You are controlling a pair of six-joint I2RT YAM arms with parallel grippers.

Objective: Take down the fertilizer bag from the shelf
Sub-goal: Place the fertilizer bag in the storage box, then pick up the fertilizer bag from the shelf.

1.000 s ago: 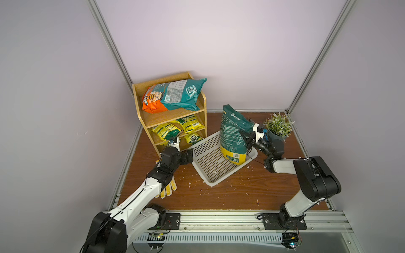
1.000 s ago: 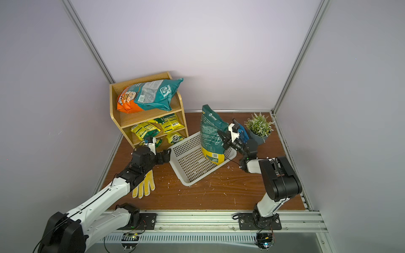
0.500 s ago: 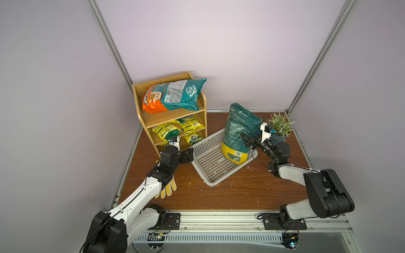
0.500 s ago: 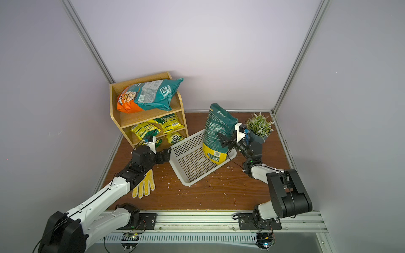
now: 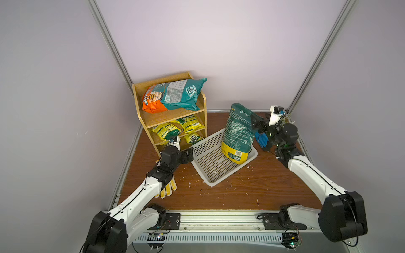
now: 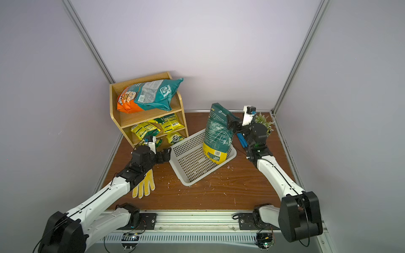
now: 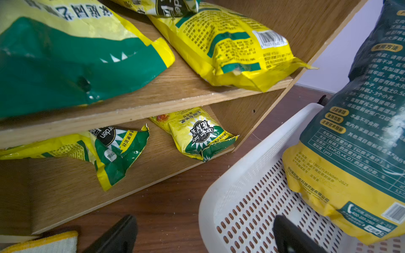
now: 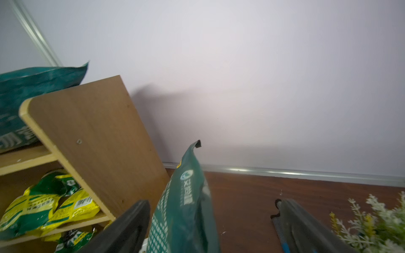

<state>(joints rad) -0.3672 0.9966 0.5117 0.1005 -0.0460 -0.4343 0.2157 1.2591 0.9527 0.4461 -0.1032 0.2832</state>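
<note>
Release noted at the right gripper [image 8: 212,203]: the jaws, clamped a second ago on the top edge of the fertilizer bag [image 5: 237,133], are now spread wide, with that edge loose between them (pad contact cannot be confirmed). The bag, standing in the white basket [image 5: 210,183], has been turned broader face forward. The right arm [image 5: 306,173] has been raised and stretched away from the basket.

Both arms: white link shells [image 5: 140,198], rounded blk joint housings [image 5: 341,216], thin blk cables [image 5: 260,216]. White cam block [image 5: 275,116] per wrist; left gripper [image 7: 203,219] & right gripper [image 8: 213,202] blk-fingered. Blk base plates [image 5: 271,221] on silver alu rail [image 5: 219,219].
</note>
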